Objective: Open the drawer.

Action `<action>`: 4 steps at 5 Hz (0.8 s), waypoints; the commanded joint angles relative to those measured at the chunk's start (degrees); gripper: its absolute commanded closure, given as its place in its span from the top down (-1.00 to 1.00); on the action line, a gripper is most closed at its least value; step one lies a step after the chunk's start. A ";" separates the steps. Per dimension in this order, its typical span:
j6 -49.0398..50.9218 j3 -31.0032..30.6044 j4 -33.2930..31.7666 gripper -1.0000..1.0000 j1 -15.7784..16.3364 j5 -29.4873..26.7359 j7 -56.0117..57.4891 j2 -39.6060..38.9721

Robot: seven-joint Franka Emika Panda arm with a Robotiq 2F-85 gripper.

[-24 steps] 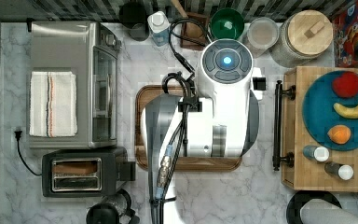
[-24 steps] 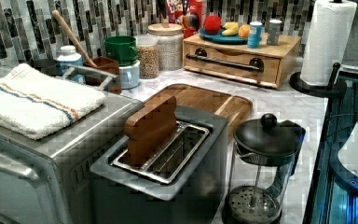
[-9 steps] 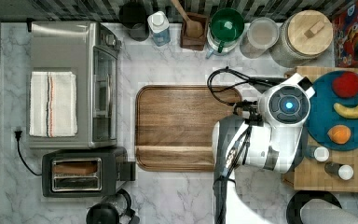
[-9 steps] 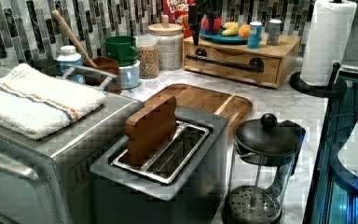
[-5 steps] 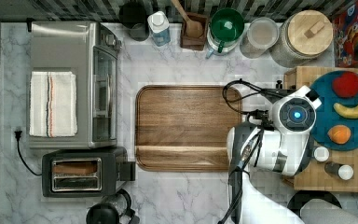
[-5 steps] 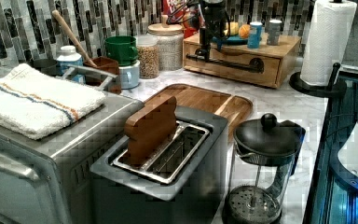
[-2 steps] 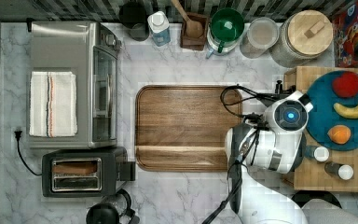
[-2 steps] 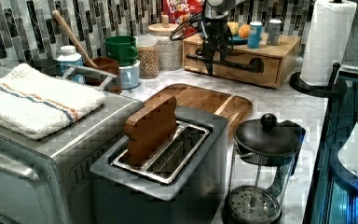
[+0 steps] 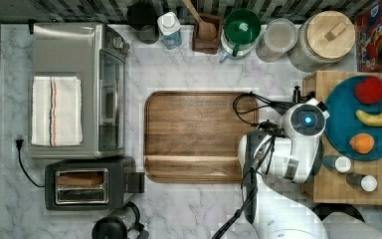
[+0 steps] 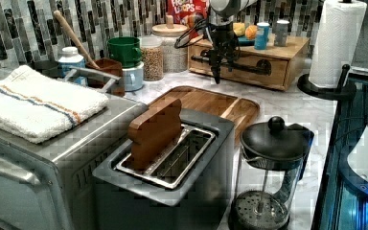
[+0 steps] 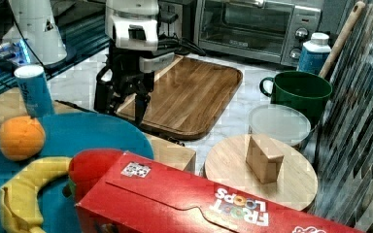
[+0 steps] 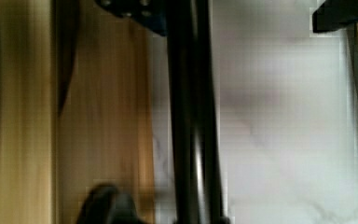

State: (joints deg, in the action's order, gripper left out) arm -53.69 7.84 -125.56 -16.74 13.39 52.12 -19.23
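Quick rundown of the counter: 1 drawer (image 10: pixel 243 61) sits at the top view's right edge, built into a low wooden box, and in the left view it's at the far end of the counter with its front looking flush with the box, so not pulled out yet. It has 1 long black handle (image 12: pixel 191 116) across the front. The gripper (image 11: pixel 122 109) points down right in front of the drawer, and its 2 fingers (image 12: pixel 338 14) are spread apart with the handle running between them, not squeezing it as far as I can see. On top of the box there's 1 blue plate (image 9: pixel 338 129) holding 3 fruits: 1 red one (image 9: pixel 370 89), 1 banana (image 9: pixel 378 115) and 1 orange (image 9: pixel 362 143), plus 2 shakers (image 9: pixel 342 164) just beside the plate. In the top view, 1 cutting board (image 9: pixel 194 134) lies left of the arm, then 1 toaster oven (image 9: pixel 67 50) with 1 towel (image 9: pixel 56 110) on it, and 1 toaster (image 9: pixel 82 186) next to that. Along the tiled wall: 1 green mug (image 9: pixel 242 26), 2 jars (image 9: pixel 278 37) and 1 cereal box (image 9: pixel 380 35). There's also 1 french press (image 10: pixel 270 158) near the toaster.
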 commanded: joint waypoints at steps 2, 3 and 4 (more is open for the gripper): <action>-1.28 -8.32 -5.20 1.00 11.80 -1.83 -14.87 5.95; -2.50 -9.01 -7.65 1.00 13.70 -0.12 -17.44 7.57; -5.53 -10.15 -10.79 1.00 15.14 1.81 -19.70 9.40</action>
State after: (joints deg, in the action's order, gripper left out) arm -56.40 5.47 -132.27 -10.07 15.57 37.26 -14.27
